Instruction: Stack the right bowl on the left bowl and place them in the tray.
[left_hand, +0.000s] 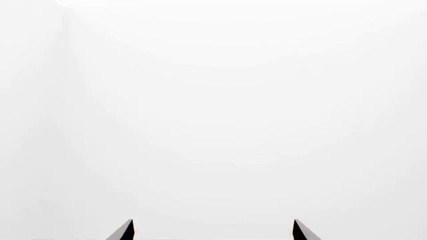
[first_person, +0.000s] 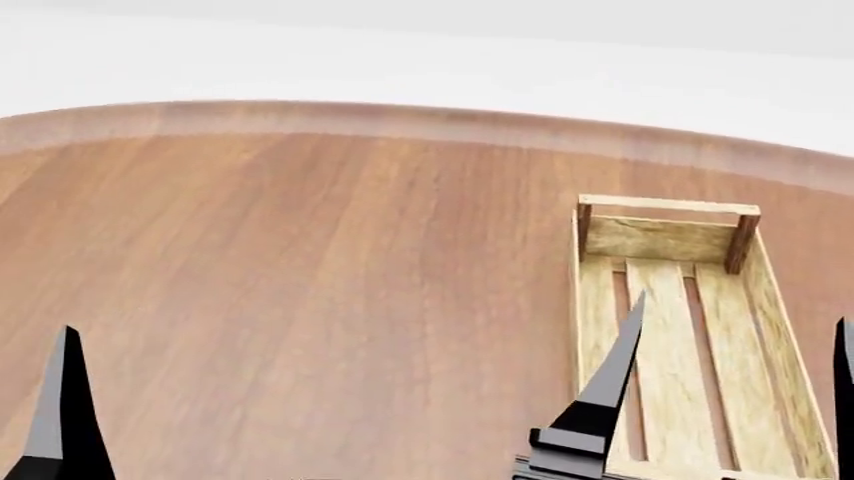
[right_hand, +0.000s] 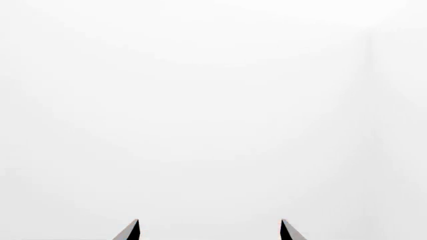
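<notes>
Neither bowl shows in any view. The tray (first_person: 595, 300), a light-wood slatted crate with darker corner posts, lies on the right of the wooden table with nothing showing on its visible slats. My right gripper (first_person: 731, 360) is raised in front of it, fingers pointing up and wide apart. In the right wrist view the right gripper (right_hand: 209, 227) is open against blank white. Only one finger (first_person: 60, 400) of the left arm shows in the head view, at the lower left. The left gripper (left_hand: 213, 227) is open too, holding nothing and facing blank white.
The brown wooden table (first_person: 307, 280) has a curved far edge (first_person: 400, 120), with a white background behind it. Both wrist cameras look away from the table at plain white.
</notes>
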